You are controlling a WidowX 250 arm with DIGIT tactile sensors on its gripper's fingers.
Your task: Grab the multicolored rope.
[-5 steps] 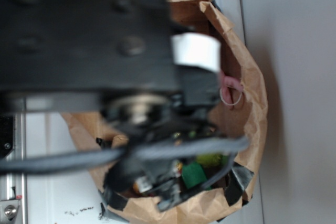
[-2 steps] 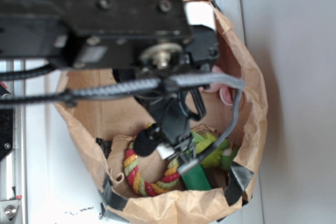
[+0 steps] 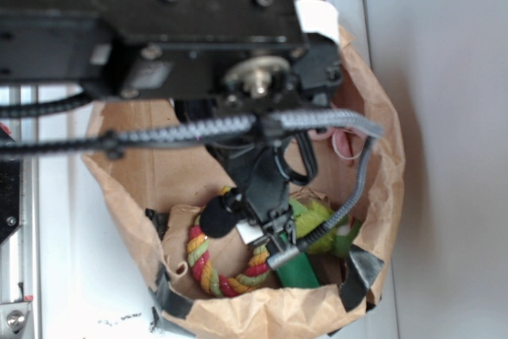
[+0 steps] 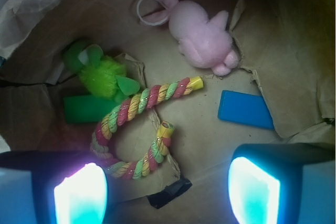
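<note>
The upper left of the exterior view is filled by the black metal arm and its braided grey cable, hanging over a crumpled brown paper bag (image 3: 379, 156). At lower centre, the multicolored rope (image 3: 208, 263) curls as a thick twisted U against the bag's front wall, partly behind the gripper (image 3: 266, 232); its jaws cannot be judged here.

From the wrist view, the rope (image 4: 137, 129) lies left of centre on the creased paper floor, touching a fuzzy green plush (image 4: 102, 74) and a smooth green block (image 4: 86, 108). A soft pink plush rabbit (image 4: 202, 38) and a flat blue block (image 4: 245, 109) sit apart, with bare floor between. The gripper (image 4: 168, 187) is spread wide, glowing pads at both lower corners, holding nothing.
</note>
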